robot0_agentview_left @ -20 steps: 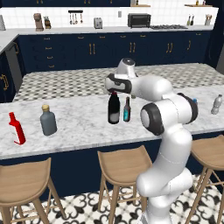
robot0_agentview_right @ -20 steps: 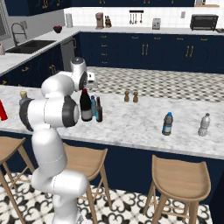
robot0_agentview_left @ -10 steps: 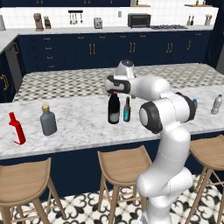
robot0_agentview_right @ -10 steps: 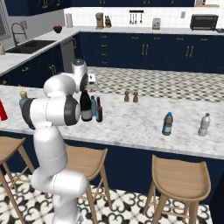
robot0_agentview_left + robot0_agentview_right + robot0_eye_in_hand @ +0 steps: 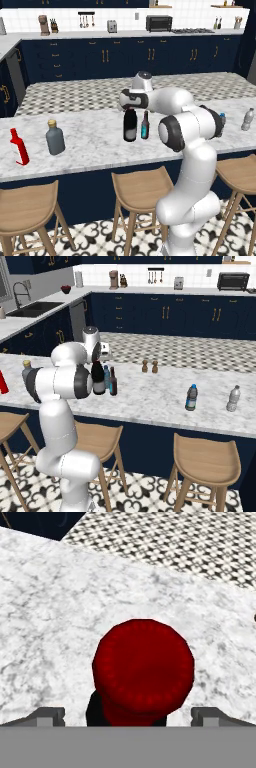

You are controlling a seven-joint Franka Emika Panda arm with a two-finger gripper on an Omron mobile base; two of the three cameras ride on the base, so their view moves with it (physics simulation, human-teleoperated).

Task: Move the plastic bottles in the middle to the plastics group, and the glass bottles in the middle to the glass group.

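The tall black wine bottle point(image 5: 130, 127) point(image 5: 98, 380) with a red neck stands mid-counter. Right beside it are the small brown-necked bottle point(image 5: 145, 127) point(image 5: 113, 383) with a teal label and, behind them, the slim pale-blue plastic bottle point(image 5: 106, 376). My gripper point(image 5: 129, 105) point(image 5: 98, 357) point(image 5: 129, 717) hangs open just above the wine bottle, pointing down. In the hand view its red cap point(image 5: 143, 668) lies between my fingertips point(image 5: 47, 716), untouched. The red bottle point(image 5: 19, 148) and squat grey bottle point(image 5: 55, 140) stand far left. Two water bottles point(image 5: 191, 397) point(image 5: 233, 398) stand on the right.
Two small shakers point(image 5: 149, 366) stand behind the middle of the marble counter point(image 5: 95, 145). Wooden stools point(image 5: 142, 187) line the counter's near side. My own arm point(image 5: 175, 107) arches over the counter to the right of the bottles.
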